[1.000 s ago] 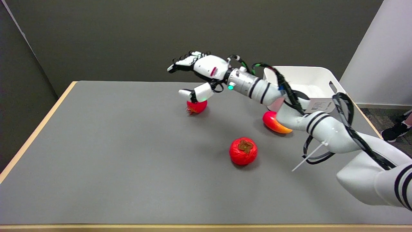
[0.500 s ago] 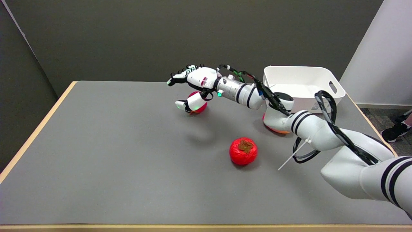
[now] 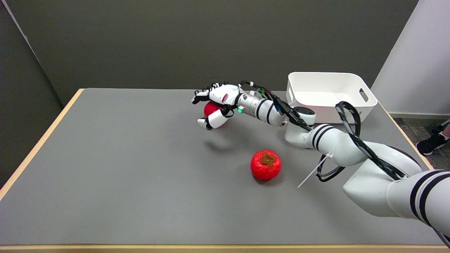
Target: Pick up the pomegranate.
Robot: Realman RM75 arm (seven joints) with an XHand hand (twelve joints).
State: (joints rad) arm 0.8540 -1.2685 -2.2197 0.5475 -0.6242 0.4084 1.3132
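The pomegranate (image 3: 210, 108), a small red ball, lies on the grey table (image 3: 116, 168) at the far middle. My right hand (image 3: 217, 103) is wrapped around it from the right: the fingers (image 3: 203, 95) arch over its top and the thumb (image 3: 212, 121) lies in front of it, hiding its lower part. The fingers stay spread, and no firm grip shows. Whether they touch the fruit is unclear.
A larger red fruit with a brown calyx (image 3: 265, 164) lies nearer the front, just left of my forearm. A white bin (image 3: 328, 92) stands at the back right. A person's shoe (image 3: 430, 146) shows past the table's right edge.
My right hand has come down and slightly left, from above the pomegranate to around it. The forearm dropped low and now hides the orange-red fruit by the bin.
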